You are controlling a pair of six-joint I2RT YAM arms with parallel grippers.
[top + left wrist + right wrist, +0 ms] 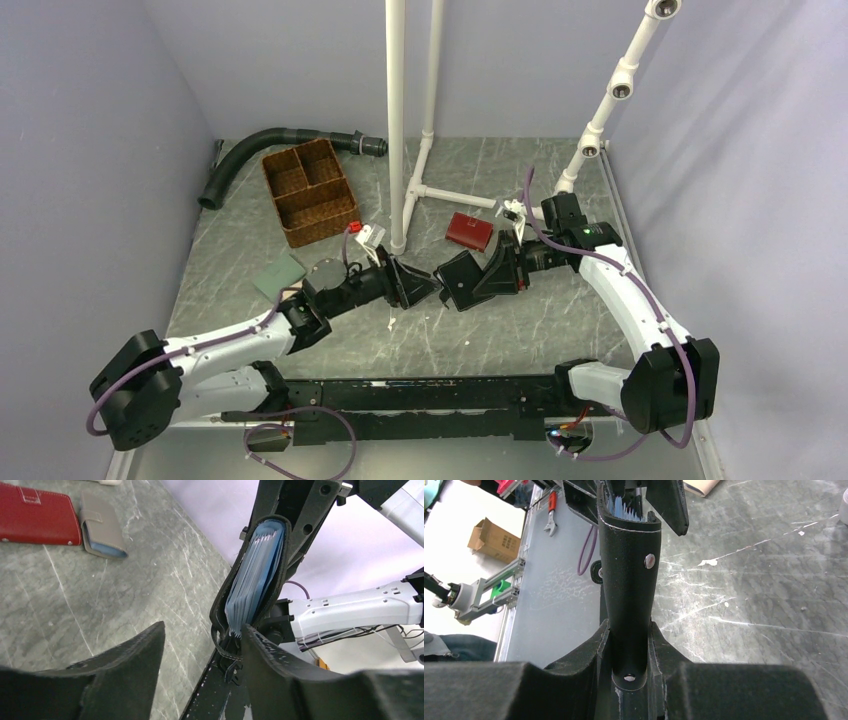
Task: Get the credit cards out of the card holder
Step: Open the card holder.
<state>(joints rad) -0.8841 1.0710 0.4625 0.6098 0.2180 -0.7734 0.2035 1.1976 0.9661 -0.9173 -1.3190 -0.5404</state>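
The right gripper (pixel 630 645) clamps the card holder (pixel 629 575) mid-table, its open edge (blue sleeves (pixel 252 575) showing) facing nine o'clock, where the left gripper (pixel 202 630) hovers spread; credit cards unseen.

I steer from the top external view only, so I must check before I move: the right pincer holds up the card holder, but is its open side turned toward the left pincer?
Observer: Yes. In the left wrist view the card holder faces the left pincer edge-on, with light blue sleeves fanned between its black covers.
Operator: Does any credit card stick out?
Observer: None that I can tell; only the sleeves show there.
Operator: Is the right pincer closed on it?
Observer: Yes. The right wrist view shows the right pincer shut on the holder's black cover, with a finger on each side.
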